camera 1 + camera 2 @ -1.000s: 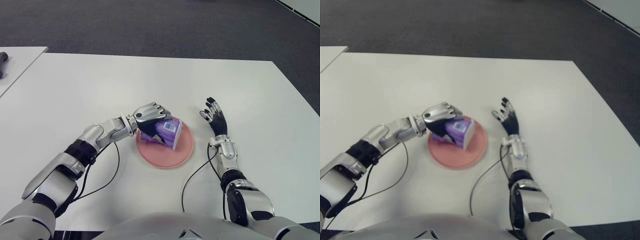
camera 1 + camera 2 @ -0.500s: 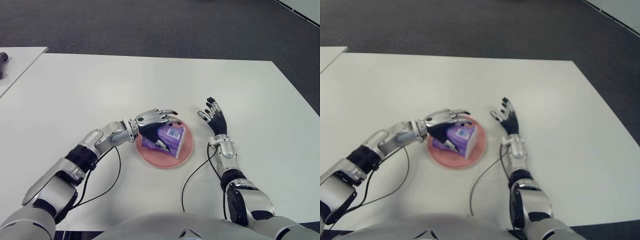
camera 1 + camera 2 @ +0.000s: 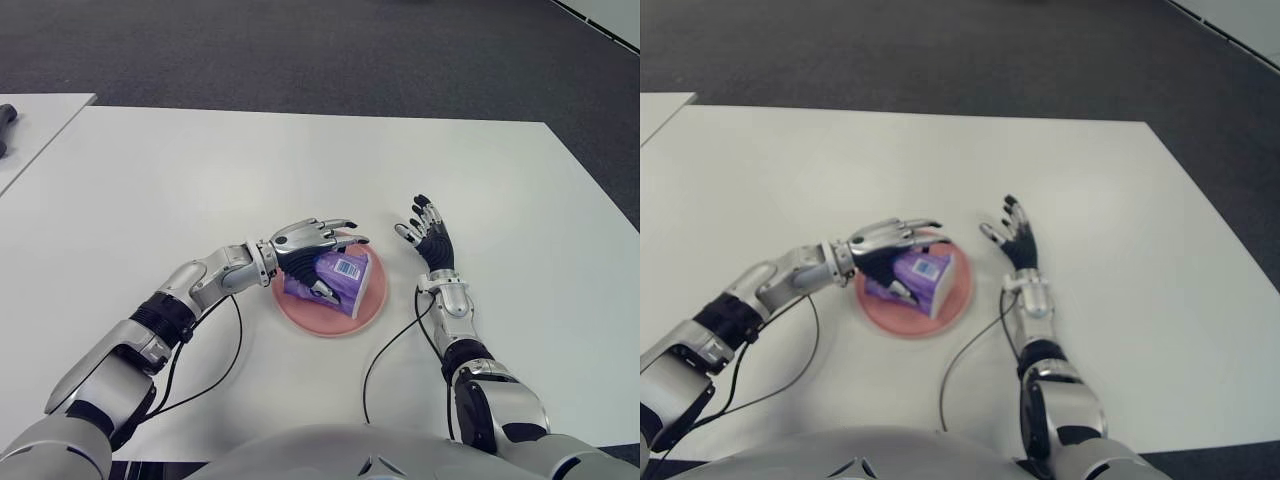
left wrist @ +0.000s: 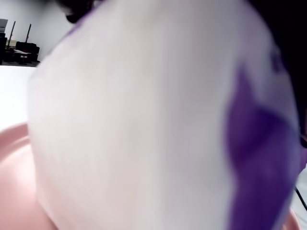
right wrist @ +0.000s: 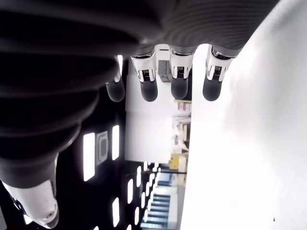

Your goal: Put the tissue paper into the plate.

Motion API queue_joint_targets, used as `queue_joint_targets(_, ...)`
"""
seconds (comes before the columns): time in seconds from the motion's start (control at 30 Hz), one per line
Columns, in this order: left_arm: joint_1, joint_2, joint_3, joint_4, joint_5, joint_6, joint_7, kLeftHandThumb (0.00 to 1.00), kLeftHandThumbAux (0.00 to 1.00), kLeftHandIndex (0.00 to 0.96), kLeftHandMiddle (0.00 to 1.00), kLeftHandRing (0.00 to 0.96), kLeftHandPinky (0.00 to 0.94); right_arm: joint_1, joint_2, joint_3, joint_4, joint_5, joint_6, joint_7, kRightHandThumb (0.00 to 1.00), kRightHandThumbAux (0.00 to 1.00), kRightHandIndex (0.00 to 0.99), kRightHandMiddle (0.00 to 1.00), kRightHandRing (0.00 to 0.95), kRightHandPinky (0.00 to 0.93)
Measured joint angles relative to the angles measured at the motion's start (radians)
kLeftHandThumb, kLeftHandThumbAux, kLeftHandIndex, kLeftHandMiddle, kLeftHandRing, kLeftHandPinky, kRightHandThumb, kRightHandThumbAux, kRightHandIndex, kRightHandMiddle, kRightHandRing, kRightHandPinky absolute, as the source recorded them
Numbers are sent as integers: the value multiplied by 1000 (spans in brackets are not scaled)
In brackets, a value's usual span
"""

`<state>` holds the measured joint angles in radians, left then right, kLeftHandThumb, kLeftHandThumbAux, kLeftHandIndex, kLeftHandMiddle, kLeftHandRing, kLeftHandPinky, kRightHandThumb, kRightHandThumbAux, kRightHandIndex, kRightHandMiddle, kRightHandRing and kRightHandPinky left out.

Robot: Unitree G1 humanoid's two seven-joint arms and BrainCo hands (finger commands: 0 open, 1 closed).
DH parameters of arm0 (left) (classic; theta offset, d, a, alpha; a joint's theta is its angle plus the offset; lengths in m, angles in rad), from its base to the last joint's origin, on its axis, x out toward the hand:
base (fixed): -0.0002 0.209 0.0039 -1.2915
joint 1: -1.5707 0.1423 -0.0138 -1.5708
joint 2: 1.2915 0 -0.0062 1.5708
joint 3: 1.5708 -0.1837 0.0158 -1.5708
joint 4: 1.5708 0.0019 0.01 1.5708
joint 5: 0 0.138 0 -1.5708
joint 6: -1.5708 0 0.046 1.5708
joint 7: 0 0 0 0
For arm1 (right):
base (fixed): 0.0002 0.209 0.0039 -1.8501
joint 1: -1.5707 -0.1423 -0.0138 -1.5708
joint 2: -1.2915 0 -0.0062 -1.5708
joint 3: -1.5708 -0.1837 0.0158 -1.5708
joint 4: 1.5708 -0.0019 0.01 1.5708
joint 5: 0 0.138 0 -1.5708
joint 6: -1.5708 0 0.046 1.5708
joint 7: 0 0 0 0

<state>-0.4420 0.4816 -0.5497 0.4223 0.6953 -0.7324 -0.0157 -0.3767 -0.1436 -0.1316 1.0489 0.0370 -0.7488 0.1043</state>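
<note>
The tissue paper (image 3: 338, 276), a purple and white pack with a barcode patch on its upper face, sits tilted in the pink plate (image 3: 372, 300), leaning on its lower edge against the plate's surface. The left hand (image 3: 310, 243) hovers right over it, reaching in from the pack's left side, its fingers (image 3: 338, 226) stretched out flat across the top of the pack and spread loose, not closed around it; whether the palm or thumb touches the wrapper cannot be told. In the left wrist view the pack (image 4: 144, 120) fills nearly everything, directly in front of that hand, with the plate's pink rim (image 4: 14, 158) below it. The right hand (image 3: 428, 237) shows just beyond the plate's far side from the left hand, apart from the rim, palm turned inward and fingers fanned wide, holding nothing; its own wrist view shows the dark fingertips (image 5: 178, 88) straight and separated. Both hands and the plate are over the white counter (image 3: 200, 170), and thin black cables trail from each forearm across it.
</note>
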Motion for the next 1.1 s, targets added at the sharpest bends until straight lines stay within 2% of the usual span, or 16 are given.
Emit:
queue_joint_targets(0.33, 21, -25, 37, 13, -41, -21, 1, 0, 359, 0, 0, 0, 0, 4, 4, -5, -14, 10, 18, 20, 1, 685, 0, 0, 0, 1)
queue_joint_targets(0.5, 21, -27, 68, 20, -145, -54, -47, 0, 359, 0, 0, 0, 0, 3, 7, -8, -14, 23, 18, 29, 3, 705, 0, 0, 0, 4)
queue_joint_targets(0.7, 21, -38, 97, 27, -250, -62, -115, 0, 372, 0, 0, 0, 0, 3, 8, -12, -13, 29, 18, 37, 6, 713, 0, 0, 0, 0)
queue_joint_targets(1.1, 4, -35, 182, -38, -409, 14, -279, 0, 410, 0, 0, 0, 0, 5, 9, -14, -17, 29, 17, 37, 20, 670, 0, 0, 0, 0)
